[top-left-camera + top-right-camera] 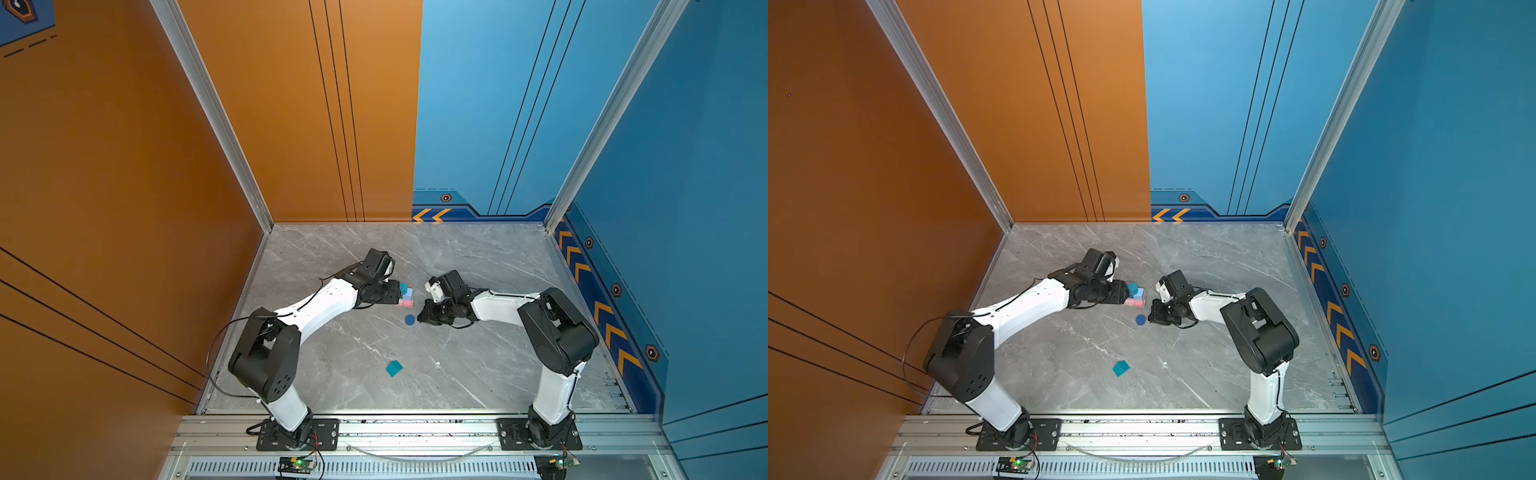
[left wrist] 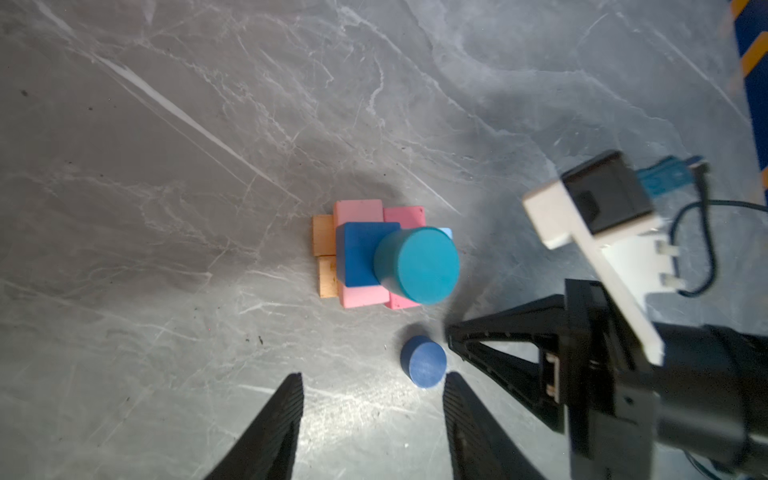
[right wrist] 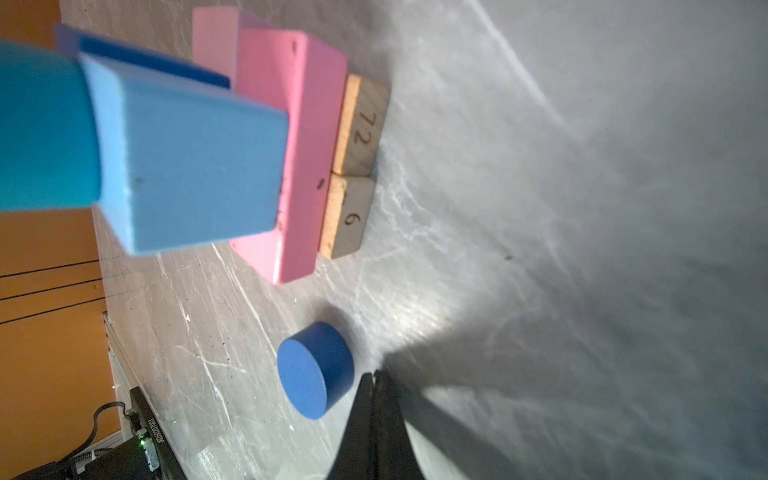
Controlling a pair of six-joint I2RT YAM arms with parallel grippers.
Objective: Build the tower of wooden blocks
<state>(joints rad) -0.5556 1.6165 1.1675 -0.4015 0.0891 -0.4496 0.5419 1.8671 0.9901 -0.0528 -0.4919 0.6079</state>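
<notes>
A teal cylinder point(image 2: 417, 266) is stacked atop the block tower point(image 2: 357, 210); a dark-blue cylinder point(image 2: 424, 362) is seen beside the right claw point(image 2: 454, 335).

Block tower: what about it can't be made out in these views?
- Top views: the tower is tiny, its left side covered by the left arm.
- Left wrist: the light-blue cube is nearly hidden behind the teal cylinder.
- Right wrist: the cylinder is blurred and cut off by the picture's edge.
</notes>
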